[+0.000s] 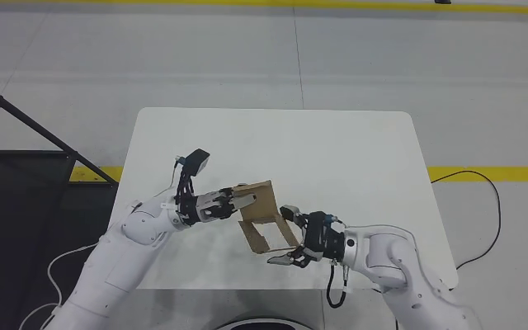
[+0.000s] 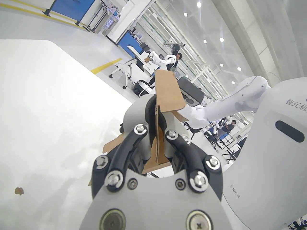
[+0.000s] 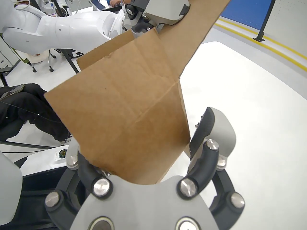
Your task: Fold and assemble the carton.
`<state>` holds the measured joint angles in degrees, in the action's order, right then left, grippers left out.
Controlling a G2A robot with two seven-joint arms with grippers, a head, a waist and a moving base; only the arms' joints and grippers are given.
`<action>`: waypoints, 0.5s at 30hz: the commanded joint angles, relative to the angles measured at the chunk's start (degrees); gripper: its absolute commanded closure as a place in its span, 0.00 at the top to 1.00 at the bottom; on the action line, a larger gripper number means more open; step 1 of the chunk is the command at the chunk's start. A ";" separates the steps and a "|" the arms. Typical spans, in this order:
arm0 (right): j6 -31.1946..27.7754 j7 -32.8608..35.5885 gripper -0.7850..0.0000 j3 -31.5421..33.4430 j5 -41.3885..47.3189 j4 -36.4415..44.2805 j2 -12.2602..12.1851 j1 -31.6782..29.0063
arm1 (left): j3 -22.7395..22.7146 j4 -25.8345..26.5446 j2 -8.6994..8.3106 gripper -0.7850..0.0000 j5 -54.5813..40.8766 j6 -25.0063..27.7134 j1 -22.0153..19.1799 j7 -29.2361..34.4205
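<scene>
A brown cardboard carton (image 1: 264,221), partly unfolded, is held above the white table (image 1: 346,157) near its front edge. My left gripper (image 1: 238,198) is shut on the carton's left panel; in the left wrist view the gripper (image 2: 157,120) pinches a thin cardboard edge (image 2: 168,92). My right gripper (image 1: 285,237) stands open at the carton's right side, fingers spread wide. In the right wrist view the carton (image 3: 124,101) reaches down between the right gripper's (image 3: 141,125) jaws. One finger pad (image 3: 203,130) sits just off the carton's edge, and the other is hidden behind the cardboard.
The table's back and right parts are bare white surface (image 3: 251,92). A small brown scrap (image 2: 19,191) lies on the table near the left arm. A black frame (image 1: 41,136) stands off the table's left side.
</scene>
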<state>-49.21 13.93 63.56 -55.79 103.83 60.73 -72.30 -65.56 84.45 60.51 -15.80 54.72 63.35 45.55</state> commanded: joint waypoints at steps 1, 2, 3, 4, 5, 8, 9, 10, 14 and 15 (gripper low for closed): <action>-0.21 0.12 1.00 -0.44 -0.22 0.11 0.05 0.28 | 0.10 -0.03 -0.01 0.00 0.05 0.11 -0.09 -0.05; -0.26 0.12 1.00 -0.67 -0.30 0.16 0.07 0.43 | 0.16 -0.05 -0.01 0.00 0.08 0.14 -0.12 -0.10; -0.34 0.14 1.00 -0.86 -0.42 0.17 0.10 0.59 | 0.22 -0.05 -0.01 0.00 0.06 0.16 -0.14 -0.18; -0.45 0.19 1.00 -1.05 -0.59 0.22 0.12 0.76 | 0.28 -0.06 -0.01 0.00 0.02 0.18 -0.16 -0.24; -0.53 0.12 1.00 -1.22 -0.66 0.26 0.14 0.88 | 0.36 -0.03 -0.02 0.00 0.05 0.25 -0.21 -0.17; -0.84 0.00 1.00 -1.59 -1.11 0.40 0.17 1.22 | 0.48 -0.12 -0.05 0.00 0.02 0.33 -0.31 -0.22; -0.94 -0.14 1.00 -1.68 -1.26 0.47 0.18 1.31 | 0.53 -0.12 -0.05 0.00 -0.05 0.36 -0.32 -0.27; -1.00 -0.20 1.00 -1.77 -1.39 0.48 0.18 1.36 | 0.57 -0.14 -0.06 0.00 -0.10 0.37 -0.35 -0.29; -0.99 -0.55 1.00 -2.11 -2.06 0.90 0.20 1.43 | 0.80 -0.24 -0.09 0.00 -0.08 0.46 -0.43 -0.30; -0.97 -0.66 1.00 -2.15 -2.23 0.93 0.20 1.45 | 0.85 -0.26 -0.10 0.00 -0.09 0.48 -0.46 -0.32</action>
<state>-50.21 13.36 61.44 -57.90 104.73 60.92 -70.86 -64.76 84.20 60.42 -15.90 55.18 62.92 45.23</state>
